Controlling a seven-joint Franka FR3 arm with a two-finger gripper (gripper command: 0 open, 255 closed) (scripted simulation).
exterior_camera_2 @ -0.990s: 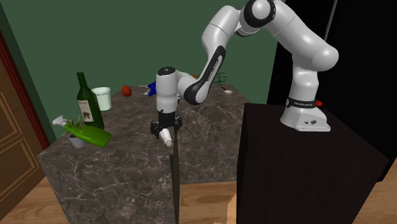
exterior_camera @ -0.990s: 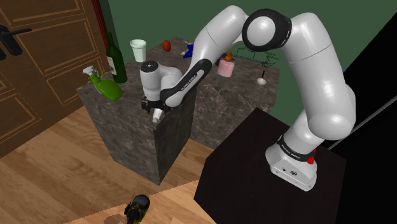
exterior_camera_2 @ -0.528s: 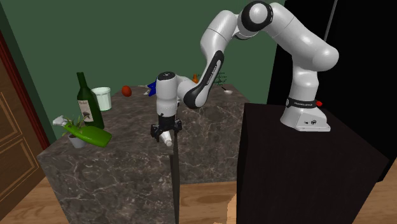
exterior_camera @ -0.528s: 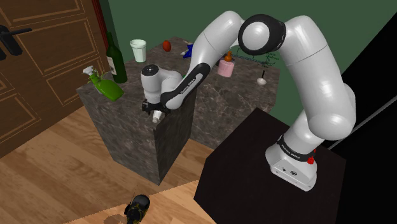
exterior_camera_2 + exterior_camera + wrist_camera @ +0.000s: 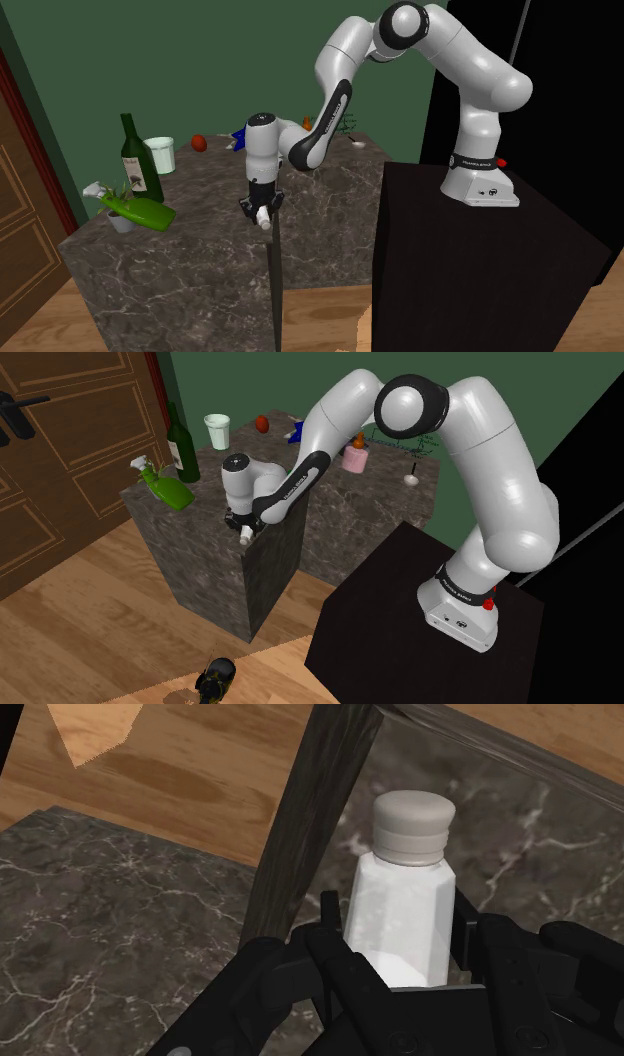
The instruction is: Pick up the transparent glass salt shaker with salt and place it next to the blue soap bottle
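The salt shaker [image 5: 400, 904] is a clear faceted jar full of white salt with a pale cap. It sits between my black fingers [image 5: 330, 929], which press on both its sides, cap pointing away from the hand. My gripper [image 5: 243, 530] [image 5: 262, 208] points down at the dark marble counter's [image 5: 200, 542] near edge, shut on the shaker [image 5: 245, 536] [image 5: 265, 218], right beside the gap between the two counter blocks. The blue soap bottle [image 5: 296, 432] [image 5: 241, 136] stands at the back of the counter, partly hidden by my arm.
A dark green wine bottle [image 5: 180, 444], a green spray bottle [image 5: 168, 487] lying down, a white cup [image 5: 217, 430] and a small red thing [image 5: 262, 423] occupy the counter's far side. A pink pot [image 5: 354, 457] and a small glass [image 5: 411, 477] stand toward the shoulder view's right. A wooden door [image 5: 70, 442] is close.
The fingers stood apart around the shaker before; now they have closed on it. The hand sank slightly toward the counter in the first half second.
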